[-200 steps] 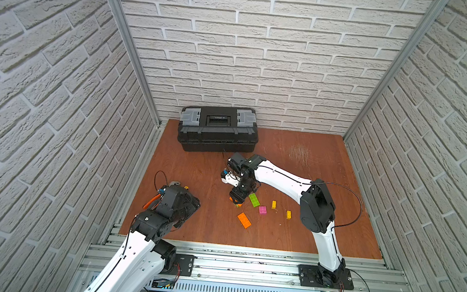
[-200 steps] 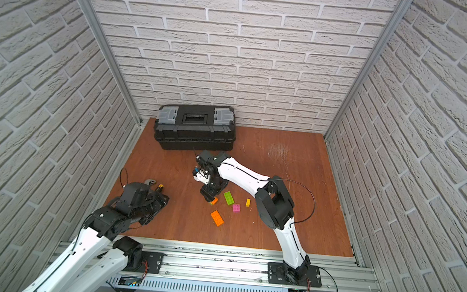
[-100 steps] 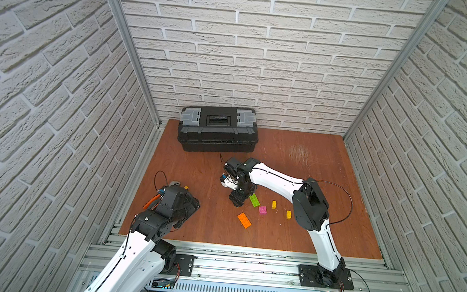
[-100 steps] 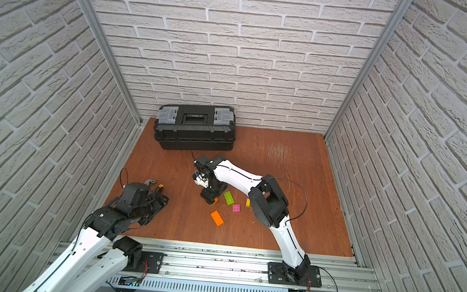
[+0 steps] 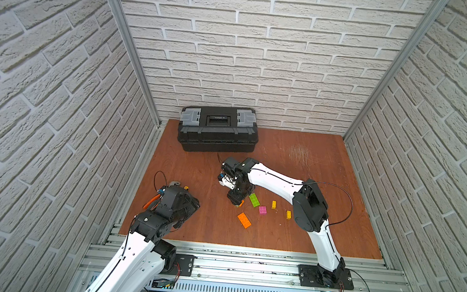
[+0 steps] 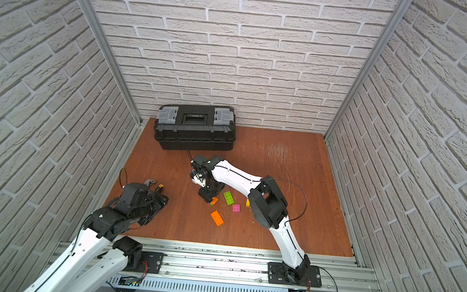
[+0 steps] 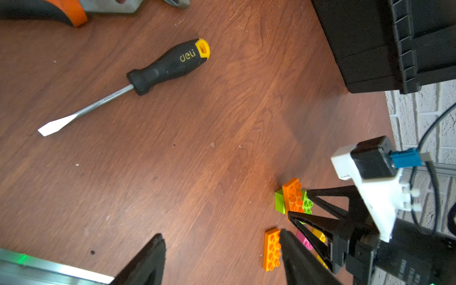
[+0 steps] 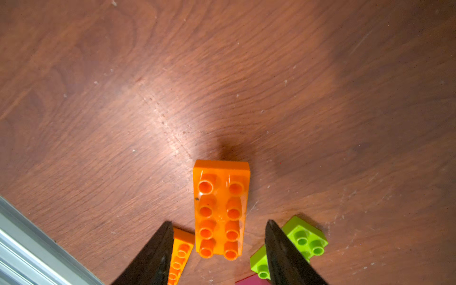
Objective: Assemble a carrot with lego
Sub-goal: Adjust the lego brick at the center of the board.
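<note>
meanwhile the right end effector (image 8: 219, 222) stood low over the counter (image 5: 310, 164), its jaws apart on either side of an orange brick (image 8: 220, 197). loose near it lay a second orange brick (image 5: 244, 220), a lime-green brick (image 5: 254, 200) and a pink brick (image 5: 262, 210). the left end effector (image 7: 219, 234) hung well apart from them, jaws spread wide.

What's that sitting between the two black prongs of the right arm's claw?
A long orange studded plastic brick. The right wrist view shows it between the open right gripper's two black fingers, with a gap on either side.
</note>
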Controlling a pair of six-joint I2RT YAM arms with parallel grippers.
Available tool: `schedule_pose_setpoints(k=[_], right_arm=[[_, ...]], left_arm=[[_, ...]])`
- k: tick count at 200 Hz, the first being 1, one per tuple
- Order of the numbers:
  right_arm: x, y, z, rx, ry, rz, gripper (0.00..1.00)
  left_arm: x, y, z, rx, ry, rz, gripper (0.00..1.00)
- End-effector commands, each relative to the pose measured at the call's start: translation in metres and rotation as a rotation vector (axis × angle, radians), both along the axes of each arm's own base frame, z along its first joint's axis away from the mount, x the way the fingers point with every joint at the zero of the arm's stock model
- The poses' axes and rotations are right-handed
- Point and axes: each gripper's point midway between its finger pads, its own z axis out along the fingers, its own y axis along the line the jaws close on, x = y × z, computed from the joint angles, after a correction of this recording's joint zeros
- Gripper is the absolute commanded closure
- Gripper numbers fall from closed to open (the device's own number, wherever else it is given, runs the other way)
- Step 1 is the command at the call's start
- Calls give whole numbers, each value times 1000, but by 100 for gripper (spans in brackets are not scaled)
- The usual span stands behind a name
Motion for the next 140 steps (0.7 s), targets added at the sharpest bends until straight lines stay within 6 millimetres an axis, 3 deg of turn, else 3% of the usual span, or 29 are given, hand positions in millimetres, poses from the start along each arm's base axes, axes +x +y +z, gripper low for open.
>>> schedule_pose_setpoints(k=[1,63,140], right_arm=[[0,7,3,0,-6,-1,42],[0,5,-3,-38,-6,-5,52],[2,2,-7,-70,-11,-10,54]], left_arm=[[1,2,3,2,-13,8,25],[0,2,1,2,-11,10,25],[-1,2,1,-1,-12,8,25]])
